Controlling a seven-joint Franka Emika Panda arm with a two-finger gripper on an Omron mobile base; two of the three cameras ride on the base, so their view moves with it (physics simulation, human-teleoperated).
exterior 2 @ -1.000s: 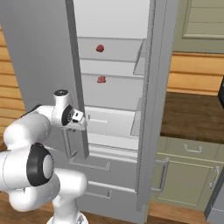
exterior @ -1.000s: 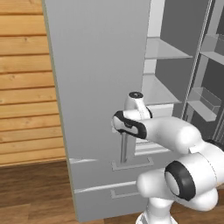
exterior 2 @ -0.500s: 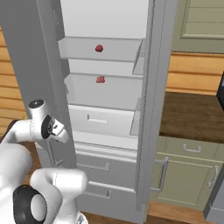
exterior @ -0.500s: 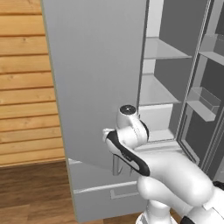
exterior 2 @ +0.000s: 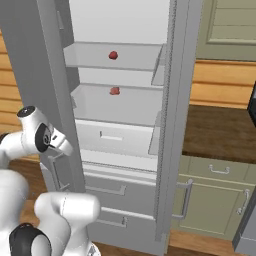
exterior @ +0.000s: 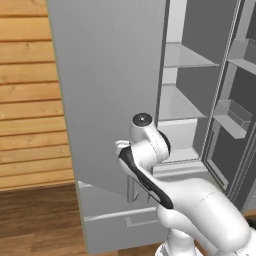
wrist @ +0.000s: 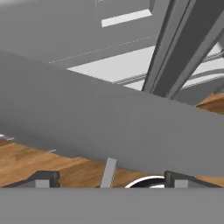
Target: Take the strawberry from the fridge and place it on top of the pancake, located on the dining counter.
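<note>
The fridge (exterior 2: pixel 172 100) stands with its left door (exterior: pixel 110 75) swung wide. A small dark-red strawberry (exterior 2: pixel 113 55) rests on the upper shelf inside. On the shelf below lies a flatter pinkish-red piece (exterior 2: pixel 115 91). My hand (exterior 2: pixel 59 144) is low at the door's free edge, well below and left of the berry. In the hand view my gripper (wrist: pixel 111 181) is open, its fingertips (wrist: pixel 43 179) far apart on either side of the door's thin handle bar (wrist: pixel 108 173) without touching it. The pancake and the dining counter are out of view.
The open door (wrist: pixel 109 122) crosses right in front of the hand. Drawers (exterior 2: pixel 107 190) sit under the shelves. The right fridge door (exterior: pixel 235 115) with bins is open too. A dark countertop (exterior 2: pixel 220 130) over green-grey cabinets adjoins the fridge on the right. Wood-plank wall (exterior: pixel 30 100) is at the left.
The gripper has opened and let go of the door handle. The left door has swung wider, and the hand has moved left and down with it.
</note>
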